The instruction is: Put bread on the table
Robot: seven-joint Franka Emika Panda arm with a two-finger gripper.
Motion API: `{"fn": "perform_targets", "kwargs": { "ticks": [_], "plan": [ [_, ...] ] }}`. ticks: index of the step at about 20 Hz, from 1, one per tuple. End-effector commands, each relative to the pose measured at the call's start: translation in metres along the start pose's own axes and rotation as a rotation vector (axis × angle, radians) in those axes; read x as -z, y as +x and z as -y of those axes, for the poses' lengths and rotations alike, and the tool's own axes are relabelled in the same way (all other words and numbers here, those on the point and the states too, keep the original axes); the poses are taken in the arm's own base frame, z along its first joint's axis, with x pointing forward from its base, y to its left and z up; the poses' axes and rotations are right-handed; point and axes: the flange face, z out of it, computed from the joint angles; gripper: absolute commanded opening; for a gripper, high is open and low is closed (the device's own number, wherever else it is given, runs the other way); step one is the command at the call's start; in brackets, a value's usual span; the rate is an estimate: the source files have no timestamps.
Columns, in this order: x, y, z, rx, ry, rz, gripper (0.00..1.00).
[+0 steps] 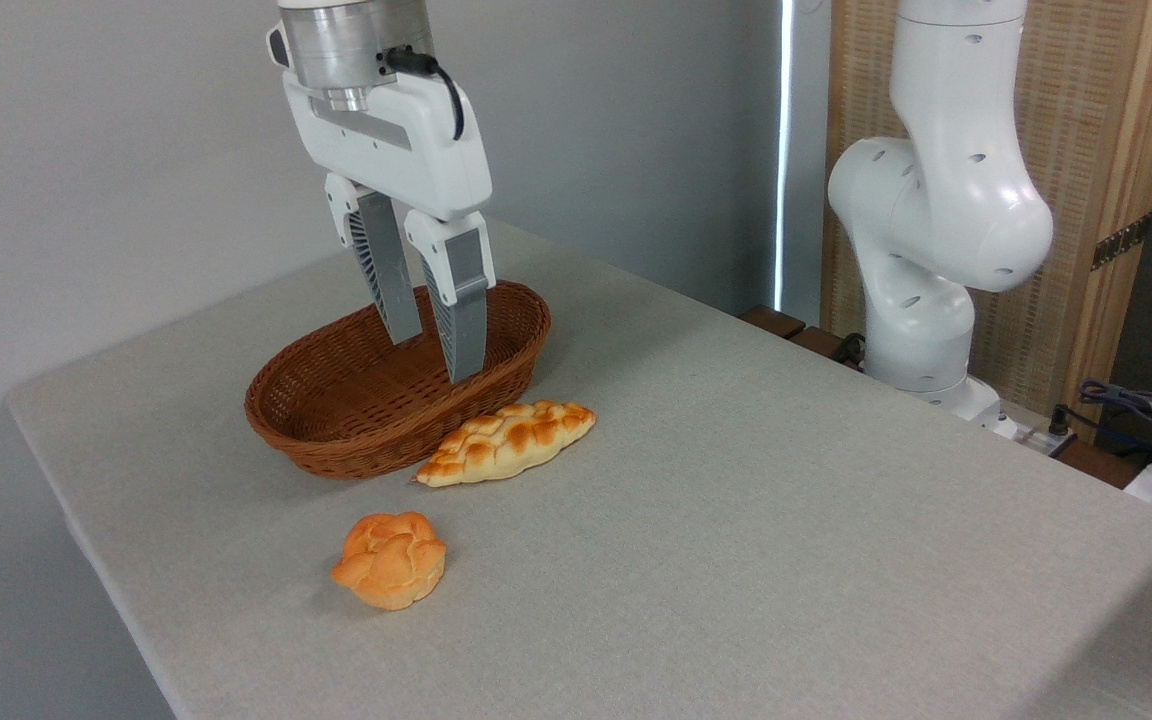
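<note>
Lying flat on the table (736, 480), just outside the near right rim of the basket (336, 420), the bread (506, 442) looks as though it is where the task wants it: on the cloth, clear of the wicker or at most brushing its wall, one pointed end aimed toward the near left. Nothing holds it. The gripper (431, 360) hangs above the basket's right half, its two ribbed fingers (461, 300) spread fully apart with only air between them, tips just over the basket's inside. I judge the loaf is released and the arm has no more need to grip, so what remains is likely just pulling away. The basket itself shows empty where I can see into it.

Nearer to me, well apart from the loaf, sits a round orange bun (391, 560), also on the cloth and untouched.

The table is covered in a pale grey-beige woven fabric, smooth and unwrinkled, with a rounded corner at the left. Behind it is a plain grey wall; to the right stands the arm's white base (936, 220), a slatted wooden panel (1096, 150) behind it, and a tangle of cables (1136, 405) low at the far right edge.
</note>
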Motion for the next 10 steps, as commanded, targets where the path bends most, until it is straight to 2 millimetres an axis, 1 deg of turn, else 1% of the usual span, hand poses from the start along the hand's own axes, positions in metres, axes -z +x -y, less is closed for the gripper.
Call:
{"fn": "perform_targets", "kwargs": {
  "ticks": [1, 3, 4, 5, 10],
  "plan": [
    [0.003, -0.005, 0.005, -0.017, -0.016, 0.015, 1.00],
    [0.006, -0.005, 0.006, -0.022, -0.013, 0.011, 1.00],
    [0.011, -0.006, 0.008, -0.020, -0.007, 0.001, 1.00],
    [0.021, -0.006, 0.009, -0.019, 0.004, -0.016, 1.00],
    [0.019, -0.006, 0.005, -0.044, -0.010, 0.002, 1.00]
  ]
}}
